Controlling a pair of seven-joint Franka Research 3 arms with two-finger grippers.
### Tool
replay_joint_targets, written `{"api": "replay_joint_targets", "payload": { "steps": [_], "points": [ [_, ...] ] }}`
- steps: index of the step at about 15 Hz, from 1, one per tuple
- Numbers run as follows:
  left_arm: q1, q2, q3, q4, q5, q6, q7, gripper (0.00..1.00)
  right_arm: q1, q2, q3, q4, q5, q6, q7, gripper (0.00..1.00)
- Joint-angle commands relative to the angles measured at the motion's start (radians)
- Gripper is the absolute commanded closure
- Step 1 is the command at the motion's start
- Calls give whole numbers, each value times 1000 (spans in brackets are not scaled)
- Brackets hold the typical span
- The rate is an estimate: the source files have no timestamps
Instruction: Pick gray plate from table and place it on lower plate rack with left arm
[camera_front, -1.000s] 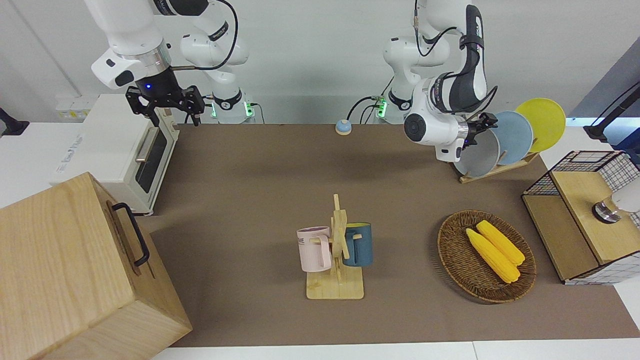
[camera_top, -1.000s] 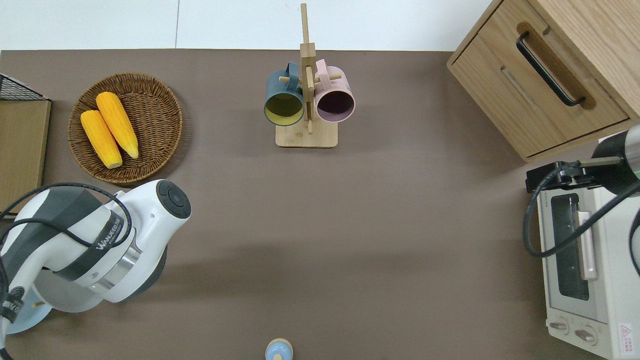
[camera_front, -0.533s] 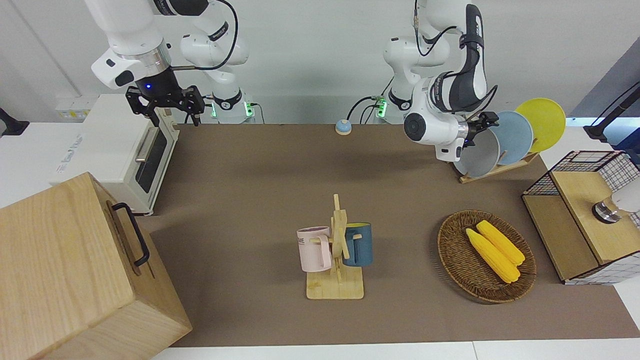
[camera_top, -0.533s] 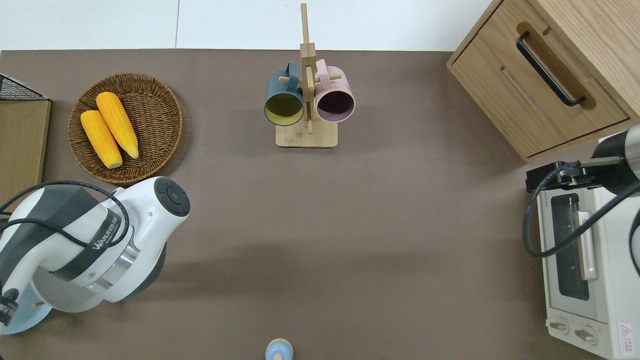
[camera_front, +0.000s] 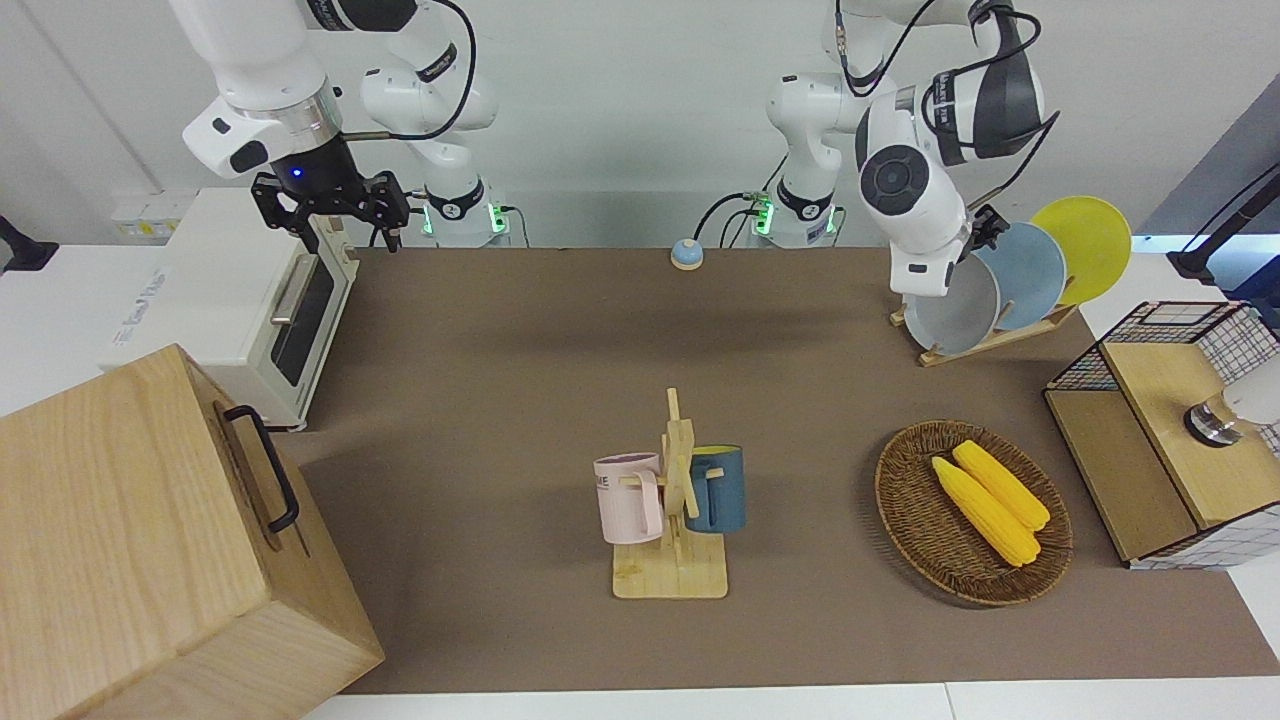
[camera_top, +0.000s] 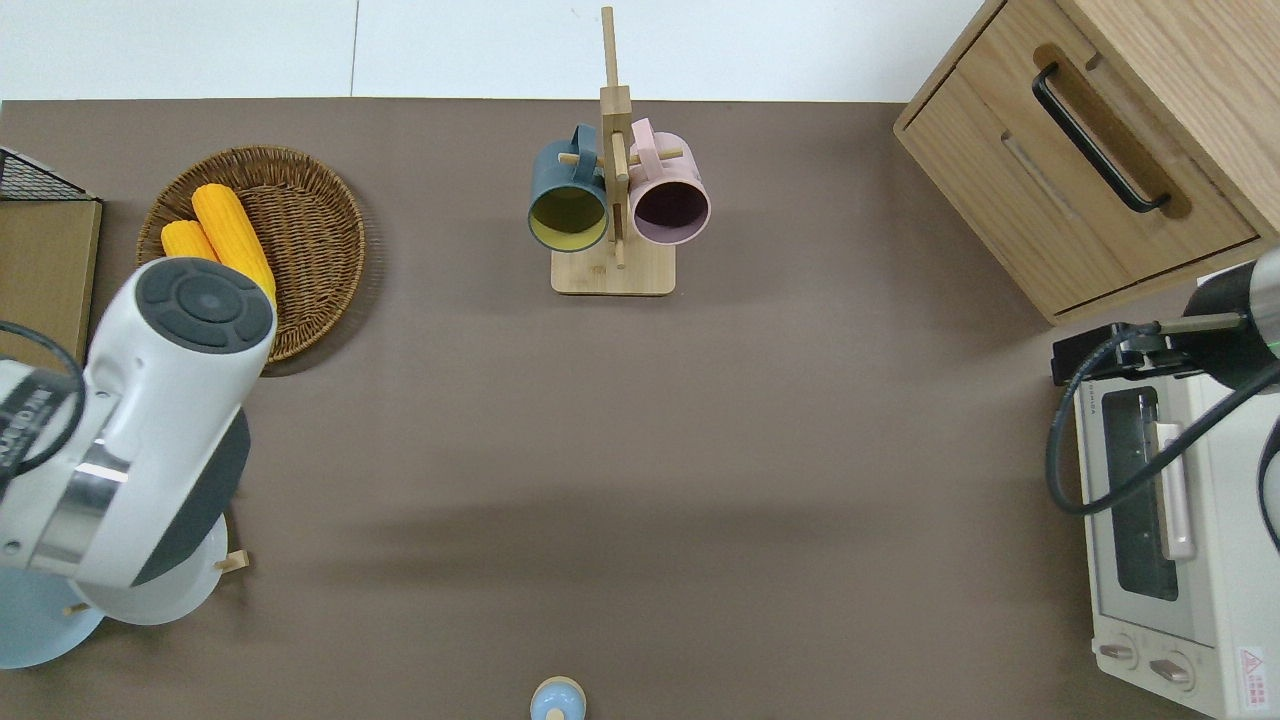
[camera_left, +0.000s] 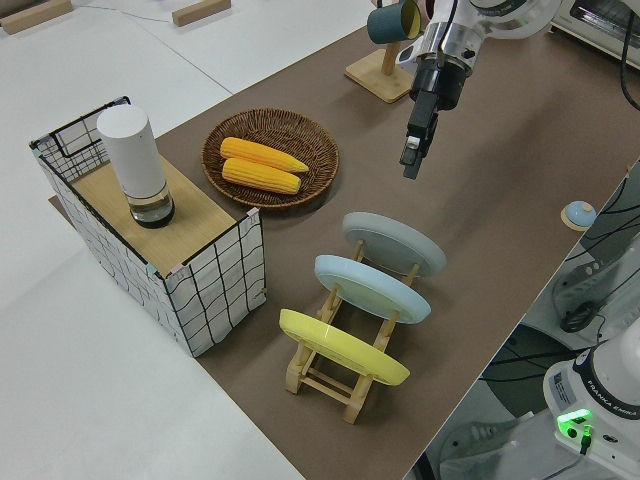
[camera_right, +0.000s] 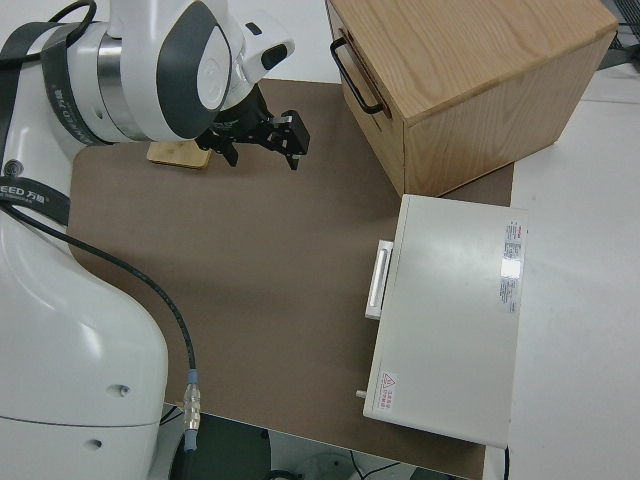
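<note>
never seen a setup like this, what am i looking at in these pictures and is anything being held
Two white robot arms stand at a brown table, filmed at one moment from the front, overhead, and each side. The gray plate rests in the wooden plate rack, with a blue plate and a yellow plate. The left gripper hangs in the air, holding nothing. The right arm is parked, gripper open. Also on the table: a basket of corn, a mug stand, a toaster oven and a wooden cabinet.

The right arm (camera_right: 60, 180) reads "万".
</note>
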Motion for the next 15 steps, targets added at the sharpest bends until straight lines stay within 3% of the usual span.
{"api": "replay_joint_targets", "payload": {
  "steps": [1,6,10,15],
  "points": [
    [11,5,25,147,-171,-2,25,0,7,0,-6,6,3,-1,4,17],
    [11,1,89,301,-379,-18,126,0,7,0,-6,6,3,-1,4,17],
    [38,-19,120,335,-556,7,279,5,7,0,-6,6,3,-2,4,17],
    [42,-71,167,337,-583,15,408,9,7,0,-6,6,3,-1,4,17]
  ]
}}
